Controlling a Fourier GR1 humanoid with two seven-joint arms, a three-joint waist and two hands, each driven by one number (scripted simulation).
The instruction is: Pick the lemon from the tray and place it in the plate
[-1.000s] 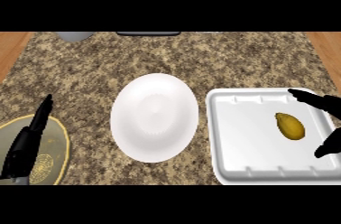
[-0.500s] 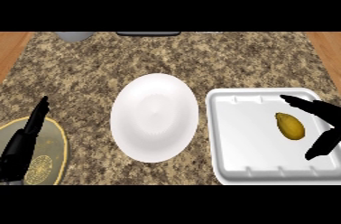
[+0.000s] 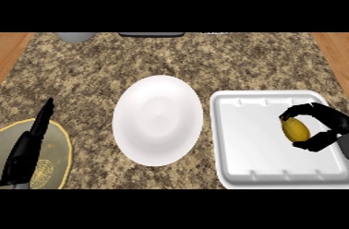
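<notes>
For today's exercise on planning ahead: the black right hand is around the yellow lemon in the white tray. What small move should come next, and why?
Probably lift straight up. The black right hand curls around the yellow lemon, which still lies in the white rectangular tray; the white round plate sits to its left, beyond the tray's raised rim.

My right hand [image 3: 326,126] has moved in over the white tray [image 3: 252,145] from its right edge and now has fingers and thumb curled round the lemon [image 3: 297,130]. The lemon itself has not shifted noticeably.

Even, soft light; faint shadows.
</notes>
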